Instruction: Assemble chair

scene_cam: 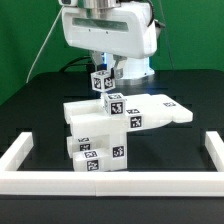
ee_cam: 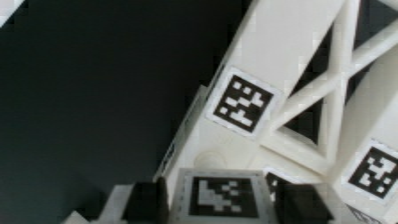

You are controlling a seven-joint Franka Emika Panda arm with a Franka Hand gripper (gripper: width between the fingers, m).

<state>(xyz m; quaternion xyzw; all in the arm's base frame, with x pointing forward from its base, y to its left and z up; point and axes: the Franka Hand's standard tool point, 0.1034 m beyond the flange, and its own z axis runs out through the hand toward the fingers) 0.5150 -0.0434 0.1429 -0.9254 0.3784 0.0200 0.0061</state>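
My gripper (scene_cam: pixel 103 73) hangs from the arm at the top centre and is shut on a small white cube-shaped piece (scene_cam: pixel 104 86) that carries black-and-white tags. The small piece is just above the assembled white parts. These are a flat slab (scene_cam: pixel 160 108) reaching to the exterior view's right and a tagged blocky stack (scene_cam: pixel 95 150) in front. In the wrist view the small piece's tagged face (ee_cam: pixel 217 196) sits between my dark fingers (ee_cam: pixel 143 203). The cross-braced piece (ee_cam: pixel 320 85) with its tags lies just beyond the small piece.
A low white border rail (scene_cam: pixel 110 181) runs along the front and up both sides of the black table (scene_cam: pixel 30 110). The robot's white body (scene_cam: pixel 105 35) fills the space above the parts.
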